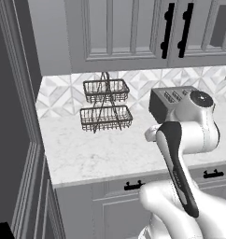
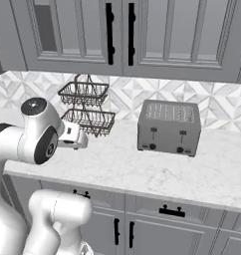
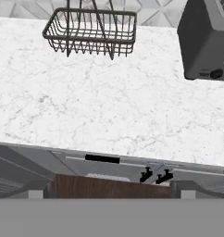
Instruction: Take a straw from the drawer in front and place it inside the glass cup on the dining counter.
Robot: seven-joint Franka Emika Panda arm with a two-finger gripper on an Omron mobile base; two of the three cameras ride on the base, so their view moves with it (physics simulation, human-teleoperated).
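Observation:
The drawer (image 3: pixel 77 163) runs under the marble worktop's front edge, shut, with its short black bar handle (image 3: pixel 102 159) facing me. The same drawer (image 1: pixel 119 186) shows in the left base view and, as drawer (image 2: pixel 100 196), in the right base view. My gripper (image 3: pixel 111 190) hangs open in front of the worktop, looking down over the edge, with nothing between its fingertips (image 3: pixel 37 190). My hand (image 2: pixel 72 135) sits beside the arm's elbow, in front of the worktop. The straw, the glass cup and the dining counter are out of view.
A two-tier wire basket rack (image 1: pixel 104 105) stands at the back of the worktop (image 1: pixel 101 154). A grey toaster (image 2: pixel 168 127) sits to its right. A second drawer handle (image 2: pixel 171 211) and two cabinet door handles (image 3: pixel 155 176) lie lower right. A tall cabinet side (image 1: pixel 17 116) is on the left.

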